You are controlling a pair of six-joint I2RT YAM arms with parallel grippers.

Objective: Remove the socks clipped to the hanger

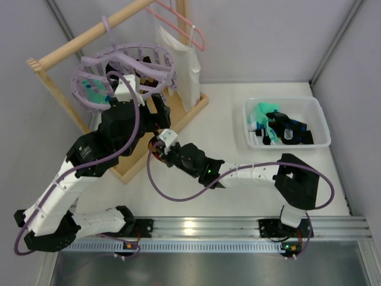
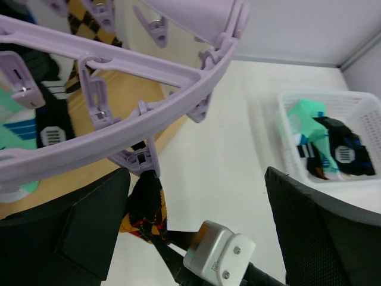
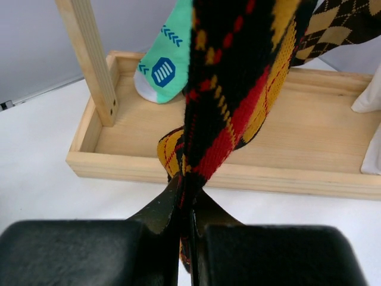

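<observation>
The right gripper [image 3: 186,199] is closed on the lower end of a black sock [image 3: 238,89] with yellow and red checks, which hangs from a clip [image 2: 140,159] on the underside of the hanger [image 2: 149,113]. The grip is low, I think, so that a pull down and away from the hanger can draw the cloth out of the clip. The left gripper [image 2: 193,179] is open just below the hanger's ring, close to that clip; it seems placed there to steady the hanger. A mint sock [image 3: 162,65] also hangs under the hanger, while other socks [image 1: 280,125] lie in the basket [image 1: 284,100], well to the hanger's right.
</observation>
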